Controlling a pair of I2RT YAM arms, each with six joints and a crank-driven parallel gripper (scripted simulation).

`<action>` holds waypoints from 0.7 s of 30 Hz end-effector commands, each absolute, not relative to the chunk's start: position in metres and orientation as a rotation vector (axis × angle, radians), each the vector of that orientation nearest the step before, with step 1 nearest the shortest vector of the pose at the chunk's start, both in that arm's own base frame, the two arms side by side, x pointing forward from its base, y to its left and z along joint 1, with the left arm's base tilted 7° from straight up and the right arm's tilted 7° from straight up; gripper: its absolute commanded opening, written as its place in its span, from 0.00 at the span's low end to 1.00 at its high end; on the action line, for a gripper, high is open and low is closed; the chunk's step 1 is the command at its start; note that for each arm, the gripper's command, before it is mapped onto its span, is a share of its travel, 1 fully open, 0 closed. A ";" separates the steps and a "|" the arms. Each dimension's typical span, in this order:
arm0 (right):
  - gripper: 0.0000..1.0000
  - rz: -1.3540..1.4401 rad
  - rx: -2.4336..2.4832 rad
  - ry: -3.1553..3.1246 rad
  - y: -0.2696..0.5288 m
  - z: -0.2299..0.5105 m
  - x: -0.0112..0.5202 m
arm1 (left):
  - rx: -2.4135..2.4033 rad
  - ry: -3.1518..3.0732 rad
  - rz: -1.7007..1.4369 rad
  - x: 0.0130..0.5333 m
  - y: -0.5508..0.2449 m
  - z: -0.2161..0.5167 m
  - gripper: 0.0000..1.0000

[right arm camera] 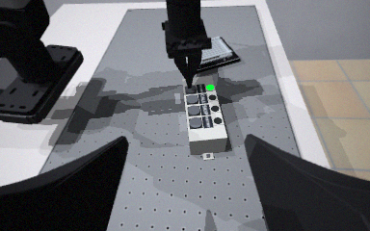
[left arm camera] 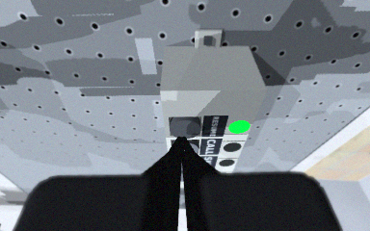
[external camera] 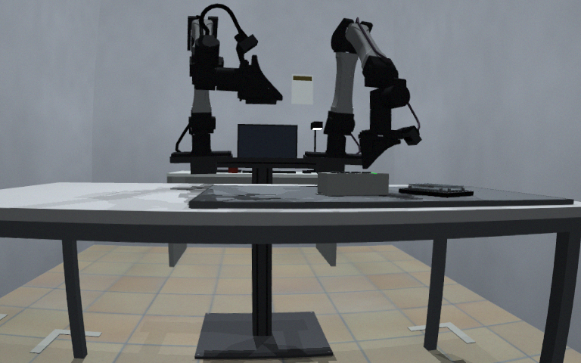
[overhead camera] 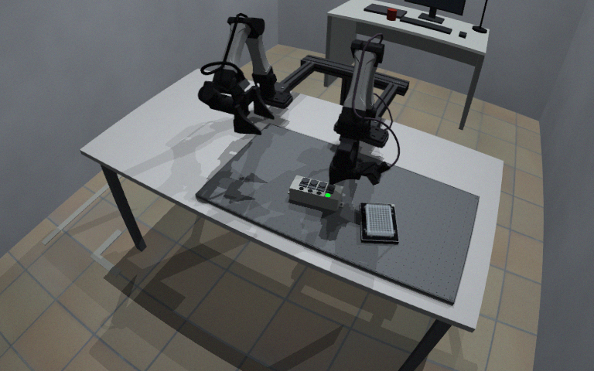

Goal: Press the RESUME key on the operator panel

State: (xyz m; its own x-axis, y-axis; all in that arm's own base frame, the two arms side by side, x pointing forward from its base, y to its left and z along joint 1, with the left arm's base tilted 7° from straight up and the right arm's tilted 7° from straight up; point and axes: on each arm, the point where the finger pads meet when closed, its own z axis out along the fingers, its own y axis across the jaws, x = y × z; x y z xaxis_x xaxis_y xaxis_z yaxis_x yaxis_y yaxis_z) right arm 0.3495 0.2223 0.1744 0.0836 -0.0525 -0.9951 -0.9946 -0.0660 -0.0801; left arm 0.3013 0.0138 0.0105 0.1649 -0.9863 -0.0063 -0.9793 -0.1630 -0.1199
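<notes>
The grey operator panel has four dark keys in a row. The RESUME key is the end key, beside the CALL key. Its lamp is lit green. CALL's lamp and the other two lamps are dark. My left gripper is shut and empty, its tips at the RESUME key; whether they touch is hidden. My right gripper is open and empty, away from the panel.
A black tray with a clear well plate lies beyond the RESUME end of the panel. Both stand on the dark perforated board. A mounting tab sticks out at the panel's end.
</notes>
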 end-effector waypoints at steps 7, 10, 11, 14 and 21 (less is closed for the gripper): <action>1.00 1.169 -1.344 1.138 0.224 0.177 0.351 | -2.340 1.992 -0.079 0.288 0.010 0.049 0.00; 1.00 1.169 -1.344 1.138 0.224 0.177 0.351 | -2.331 1.985 -0.109 0.291 0.010 0.067 0.00; 1.00 1.169 -1.344 1.138 0.224 0.177 0.351 | -2.326 1.980 -0.117 0.292 0.010 0.072 0.00; 1.00 1.169 -1.344 1.138 0.224 0.177 0.351 | -2.304 1.957 -0.151 0.299 0.012 0.082 0.00; 1.00 1.169 -1.344 1.138 0.224 0.177 0.351 | -2.295 1.949 -0.162 0.303 0.013 0.084 0.00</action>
State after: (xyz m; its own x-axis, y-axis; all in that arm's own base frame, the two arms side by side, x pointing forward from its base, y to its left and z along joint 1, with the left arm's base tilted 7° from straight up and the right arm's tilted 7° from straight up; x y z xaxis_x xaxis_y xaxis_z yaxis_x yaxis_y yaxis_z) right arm 0.3493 0.2223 0.1742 0.0824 -0.0527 -0.9952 -0.9947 -0.0661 -0.0788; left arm 0.2983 0.0129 0.0668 0.1649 -0.9863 -0.0038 -0.9785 -0.1631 -0.1265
